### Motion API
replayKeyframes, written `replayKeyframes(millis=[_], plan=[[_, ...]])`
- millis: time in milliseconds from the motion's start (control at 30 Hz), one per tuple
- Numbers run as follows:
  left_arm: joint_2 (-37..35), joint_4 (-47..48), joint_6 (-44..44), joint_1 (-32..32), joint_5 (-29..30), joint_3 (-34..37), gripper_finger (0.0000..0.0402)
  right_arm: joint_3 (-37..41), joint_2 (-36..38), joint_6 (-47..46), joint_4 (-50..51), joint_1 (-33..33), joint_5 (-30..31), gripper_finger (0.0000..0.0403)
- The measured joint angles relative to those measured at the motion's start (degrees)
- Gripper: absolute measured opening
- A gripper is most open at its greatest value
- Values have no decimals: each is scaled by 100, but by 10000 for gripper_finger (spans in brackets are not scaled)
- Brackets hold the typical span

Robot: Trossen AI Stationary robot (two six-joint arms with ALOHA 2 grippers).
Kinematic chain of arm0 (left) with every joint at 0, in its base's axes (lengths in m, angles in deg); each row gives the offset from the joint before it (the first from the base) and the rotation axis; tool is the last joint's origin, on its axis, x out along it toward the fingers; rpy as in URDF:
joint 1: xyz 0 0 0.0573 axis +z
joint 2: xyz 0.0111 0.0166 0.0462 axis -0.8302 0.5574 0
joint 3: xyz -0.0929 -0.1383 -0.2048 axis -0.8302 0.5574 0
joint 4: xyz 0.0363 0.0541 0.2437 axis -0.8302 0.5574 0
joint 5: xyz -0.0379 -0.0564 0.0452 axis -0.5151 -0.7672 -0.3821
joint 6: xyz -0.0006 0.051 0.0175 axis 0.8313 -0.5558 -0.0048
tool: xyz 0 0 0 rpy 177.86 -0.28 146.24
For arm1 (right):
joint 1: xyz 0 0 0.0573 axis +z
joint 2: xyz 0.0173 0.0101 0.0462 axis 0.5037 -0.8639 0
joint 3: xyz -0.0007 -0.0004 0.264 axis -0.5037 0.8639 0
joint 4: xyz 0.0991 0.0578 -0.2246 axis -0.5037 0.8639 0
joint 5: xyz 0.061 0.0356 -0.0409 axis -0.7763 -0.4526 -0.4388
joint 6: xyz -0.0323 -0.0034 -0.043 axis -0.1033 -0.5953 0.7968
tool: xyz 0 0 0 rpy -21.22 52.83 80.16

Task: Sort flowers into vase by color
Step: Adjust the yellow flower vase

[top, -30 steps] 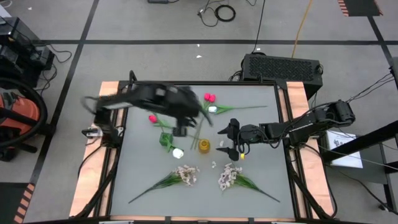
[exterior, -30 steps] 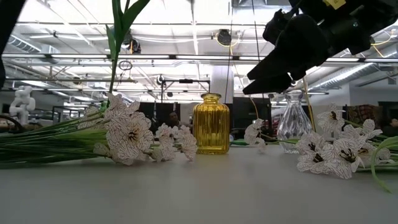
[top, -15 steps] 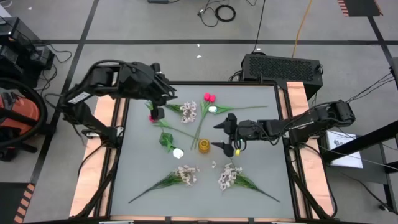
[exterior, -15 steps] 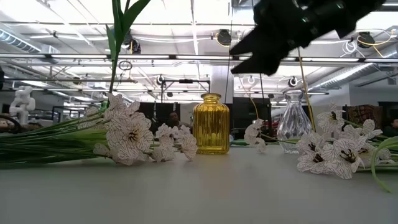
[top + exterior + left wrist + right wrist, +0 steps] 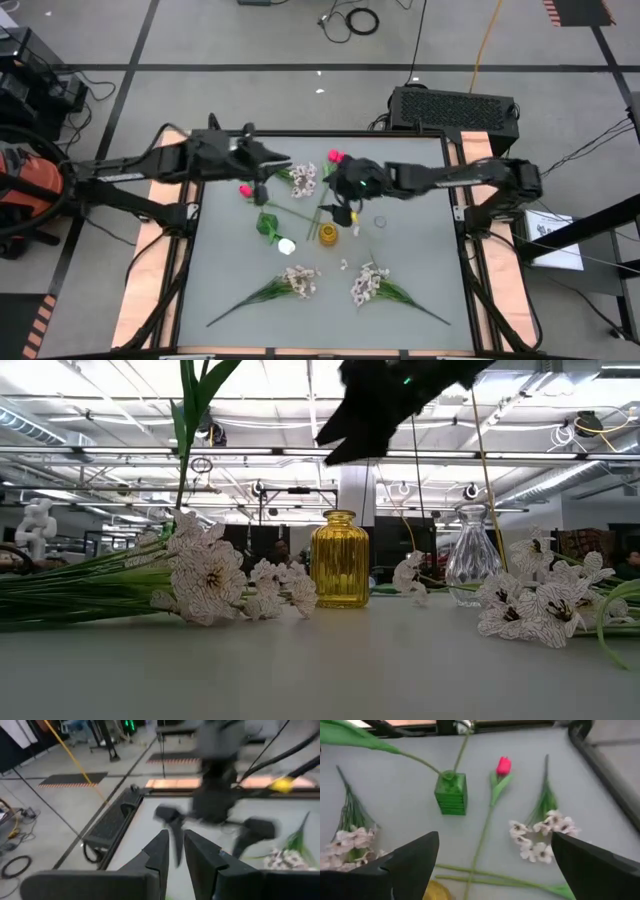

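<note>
Pink tulip (image 5: 245,190) lay flat just beside the left gripper (image 5: 262,182), whose empty jaws stood narrow, its stem running toward the farther, wide-spread right gripper (image 5: 346,208).

A grey table (image 5: 420,260) carries a yellow vase (image 5: 328,234) at its middle, a green vase (image 5: 266,224) to the left, and a clear vase (image 5: 472,556). Pink tulips (image 5: 336,157) lie far, whitish sprays (image 5: 300,281) lie near.

Yellow vase (image 5: 339,559), green vase (image 5: 451,794) — pink-red tulip (image 5: 503,766)
</note>
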Motion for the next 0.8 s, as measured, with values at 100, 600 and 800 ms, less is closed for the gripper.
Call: replayKeyframes(millis=[100, 600, 800], plan=[[-540, -513, 349, -200, 176, 668, 60, -495, -612, -181, 48, -258, -265, 378], [-1878, -1175, 394, -1040, 1145, 2191, 58, -2064, -2733, -197, 895, -420, -1188, 378], [-2151, -1142, 236, -1070, 1238, 2190, 58, -2068, -3012, -313, 897, -418, -1189, 378]])
